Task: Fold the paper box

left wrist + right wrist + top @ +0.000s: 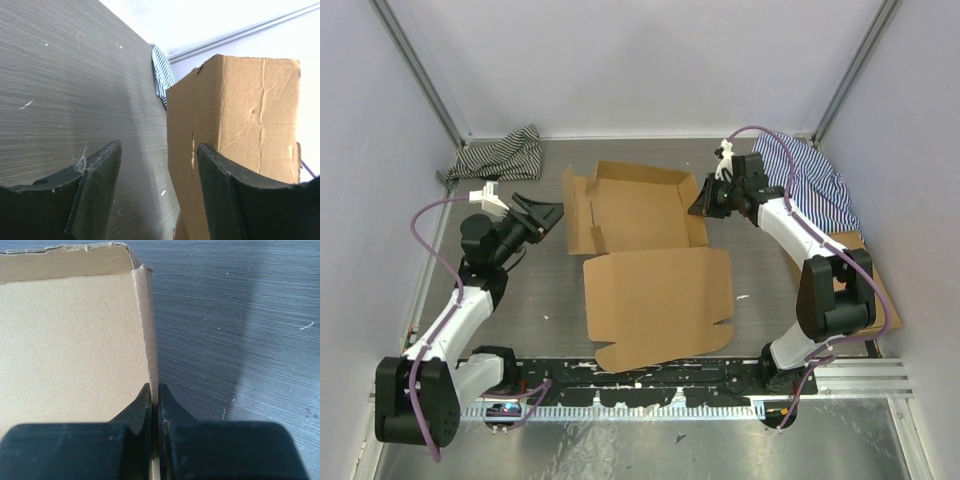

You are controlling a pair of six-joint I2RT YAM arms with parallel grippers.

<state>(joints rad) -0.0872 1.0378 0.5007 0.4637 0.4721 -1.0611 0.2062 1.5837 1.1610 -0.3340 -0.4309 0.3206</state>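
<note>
Pinching the upright right wall of the paper box, right gripper is clamped tight on cardboard. Wide-spread left gripper sits just beside its left wall. Box lies mid table.

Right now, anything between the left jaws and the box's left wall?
Nothing visible. The left gripper, jaws open, faces the upright left wall of the paper box, with only bare table between them. The right gripper is shut on the box's right wall.
</note>
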